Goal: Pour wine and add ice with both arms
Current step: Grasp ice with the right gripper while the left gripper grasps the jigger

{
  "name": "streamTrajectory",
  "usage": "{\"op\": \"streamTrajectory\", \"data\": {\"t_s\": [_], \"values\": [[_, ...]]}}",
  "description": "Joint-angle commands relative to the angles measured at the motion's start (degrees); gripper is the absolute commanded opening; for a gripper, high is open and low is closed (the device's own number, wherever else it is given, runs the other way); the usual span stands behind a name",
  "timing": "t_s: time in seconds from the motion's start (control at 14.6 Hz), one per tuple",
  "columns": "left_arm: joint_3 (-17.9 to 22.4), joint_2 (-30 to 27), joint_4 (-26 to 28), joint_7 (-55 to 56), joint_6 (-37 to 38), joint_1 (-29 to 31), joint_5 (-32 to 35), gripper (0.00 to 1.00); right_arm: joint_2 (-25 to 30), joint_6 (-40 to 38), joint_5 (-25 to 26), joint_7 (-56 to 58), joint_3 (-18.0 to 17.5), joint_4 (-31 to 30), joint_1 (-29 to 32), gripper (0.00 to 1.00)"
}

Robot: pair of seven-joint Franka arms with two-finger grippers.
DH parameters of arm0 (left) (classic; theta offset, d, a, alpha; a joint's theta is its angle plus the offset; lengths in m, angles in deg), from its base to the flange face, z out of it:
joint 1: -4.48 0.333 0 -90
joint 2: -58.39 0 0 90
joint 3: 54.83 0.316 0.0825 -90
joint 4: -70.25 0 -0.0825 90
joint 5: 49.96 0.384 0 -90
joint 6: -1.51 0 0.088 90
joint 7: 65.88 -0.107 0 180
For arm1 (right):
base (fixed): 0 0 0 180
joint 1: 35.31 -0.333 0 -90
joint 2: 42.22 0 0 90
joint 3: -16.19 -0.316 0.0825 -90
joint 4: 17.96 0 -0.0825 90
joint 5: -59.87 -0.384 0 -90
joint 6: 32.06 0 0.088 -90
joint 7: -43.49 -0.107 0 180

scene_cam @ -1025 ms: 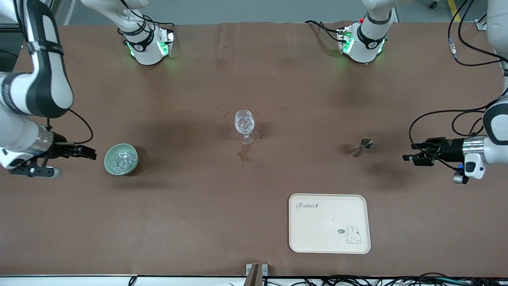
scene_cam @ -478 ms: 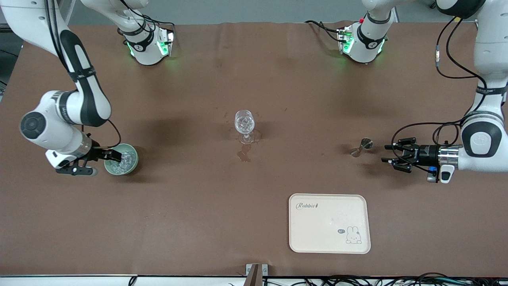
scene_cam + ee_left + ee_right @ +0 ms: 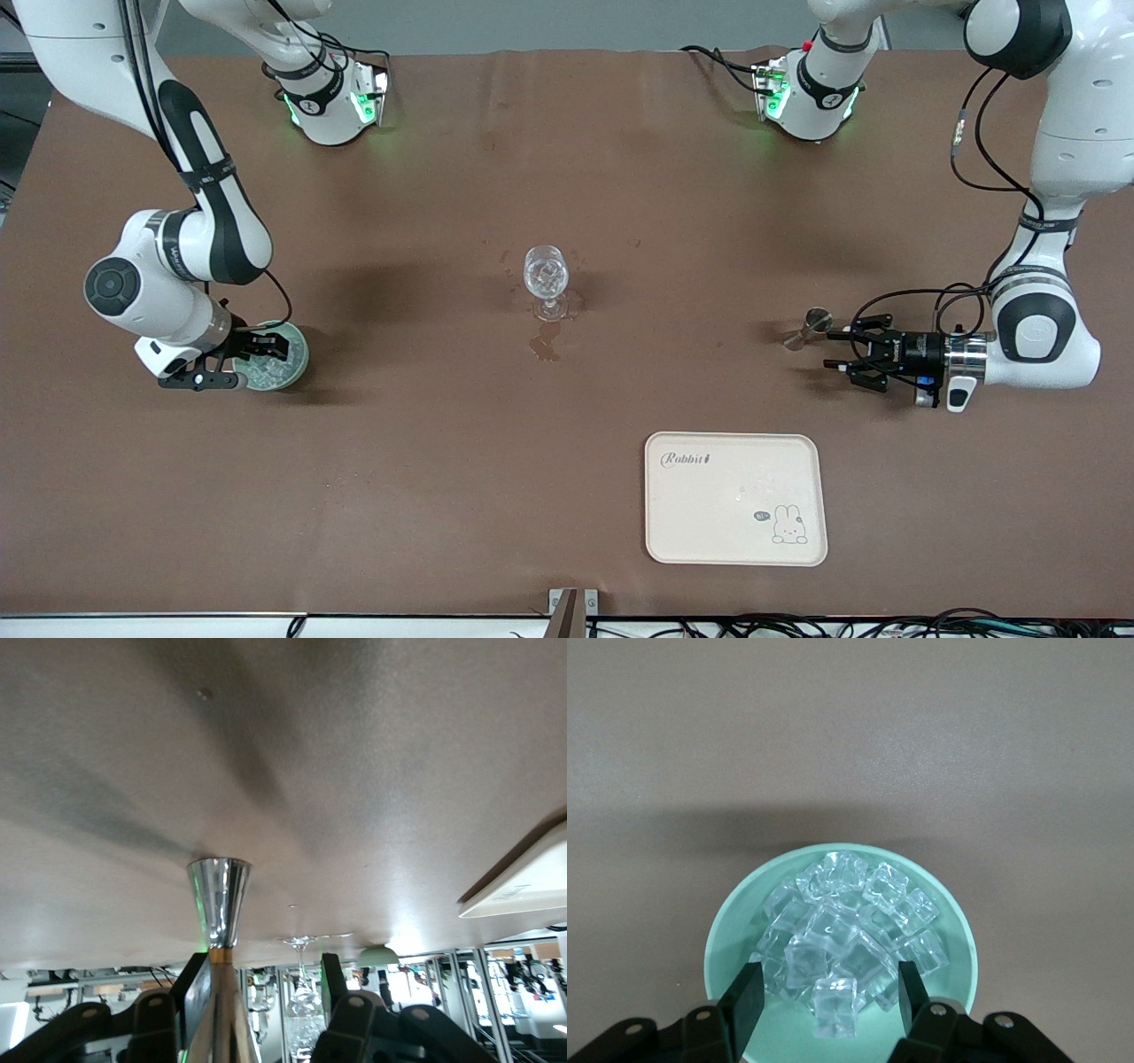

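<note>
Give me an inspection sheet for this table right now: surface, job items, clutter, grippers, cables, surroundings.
Surface: brown table cover, with a damp stain just nearer the front camera than the wine glass.
Job's things: wine glass upright at mid-table, contents unclear; pale green bowl heaped with ice toward the right arm's end; metal jigger upright toward the left arm's end.
Clutter: cream rabbit tray, nearest the front camera.
Grippers: right gripper open, its fingers in the bowl either side of an ice cube; left gripper open, fingers just short of the jigger.
Cables: black leads along both arms and at both bases.
Surroundings: more cables below the table's near edge.
</note>
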Motion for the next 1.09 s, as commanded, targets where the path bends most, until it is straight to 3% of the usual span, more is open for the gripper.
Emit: {"op": "streamTrajectory", "data": {"t_s": [0.0,0.21,1.03], "values": [[-0.36,1.62,-1.37,2.09,1.15,-0.39,-1.43,0.56,0.89,0.51,-1.23,1.99,-0.13,-1.63,0.48,0.64],[-1.15,2.59,-1.02,1.30,1.42,-0.31,-0.90,0.56,0.80,0.51,-1.23,1.99,-0.13,-2.15,0.22,0.57],[-1.15,2.77,-0.93,1.12,2.56,-1.36,1.82,0.55,-0.17,0.51,-1.23,2.08,-0.13,-3.12,0.04,0.48]]}}
